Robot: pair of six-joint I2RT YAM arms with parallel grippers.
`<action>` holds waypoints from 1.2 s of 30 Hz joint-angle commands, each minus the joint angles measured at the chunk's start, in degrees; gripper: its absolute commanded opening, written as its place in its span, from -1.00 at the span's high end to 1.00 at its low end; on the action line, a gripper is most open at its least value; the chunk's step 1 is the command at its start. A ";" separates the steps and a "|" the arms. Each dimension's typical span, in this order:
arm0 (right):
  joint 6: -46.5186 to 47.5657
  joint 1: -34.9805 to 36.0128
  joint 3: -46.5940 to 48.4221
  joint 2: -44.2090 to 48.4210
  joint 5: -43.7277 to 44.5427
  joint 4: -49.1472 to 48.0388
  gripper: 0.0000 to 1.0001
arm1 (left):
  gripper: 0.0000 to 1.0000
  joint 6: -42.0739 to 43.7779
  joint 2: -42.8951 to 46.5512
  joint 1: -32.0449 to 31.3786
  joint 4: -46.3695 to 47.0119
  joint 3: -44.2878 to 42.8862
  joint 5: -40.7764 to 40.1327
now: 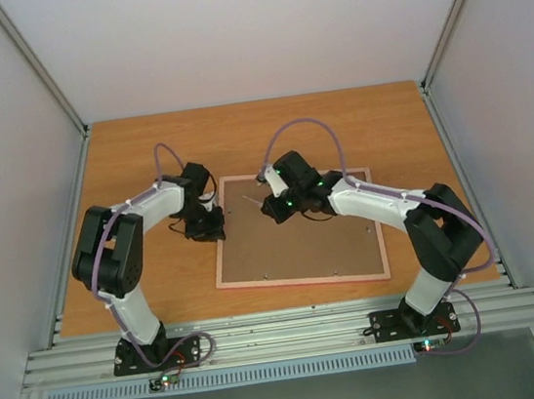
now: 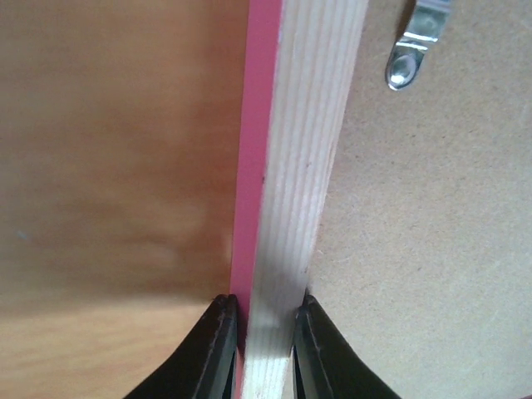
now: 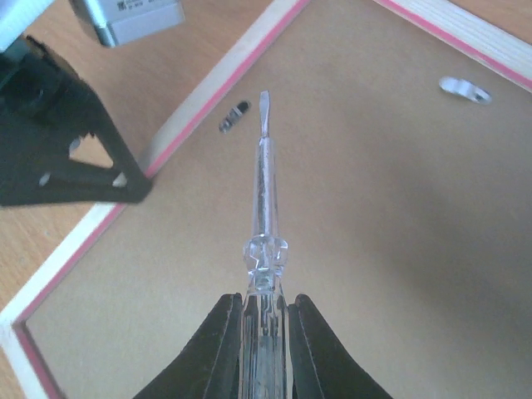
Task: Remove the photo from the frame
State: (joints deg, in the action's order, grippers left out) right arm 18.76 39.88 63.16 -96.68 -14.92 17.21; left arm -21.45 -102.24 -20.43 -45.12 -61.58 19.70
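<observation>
A pink-edged frame (image 1: 300, 244) lies back-up on the orange-brown wooden surface (image 1: 143, 157), from the middle to near the near edge, its flat brown fibreboard backing facing the camera. The photo cannot be seen; only the board shows. The left gripper (image 2: 264, 353) sits at the frame's left side, jaws drawn narrow and pinching the rim, a strip of pale grained wood with a bright pink outer face. Only the black jaw tips show, cut off by the lower edge of the wrist view. The right gripper (image 3: 264, 337) hangs over the board near its far left corner, jaws narrow around the clear plastic handle of a screwdriver (image 3: 264, 199); its slim metal shaft ends in a flat blade beside a small dark metal clip (image 3: 234, 116). A second clip (image 3: 464, 90) near the far rim is too blurred to make out.
</observation>
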 commanded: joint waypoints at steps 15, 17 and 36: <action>1.26 -2.51 -7.28 12.46 6.21 6.01 0.98 | 0.57 10.24 -20.94 6.24 -12.82 -33.01 -15.01; 1.40 -2.66 -7.50 12.99 6.51 6.37 0.98 | 0.41 9.88 -20.78 6.56 -12.63 -34.07 -15.17; 2.78 -3.45 -9.51 15.51 6.83 6.39 0.98 | -0.38 -21.13 8.14 6.14 0.24 -2.58 -9.22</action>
State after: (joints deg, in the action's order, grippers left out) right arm 20.56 37.04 54.59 -82.87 -8.54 23.64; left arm -30.96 -98.59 -14.09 -49.23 -71.00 7.99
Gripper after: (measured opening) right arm 0.152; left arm 0.690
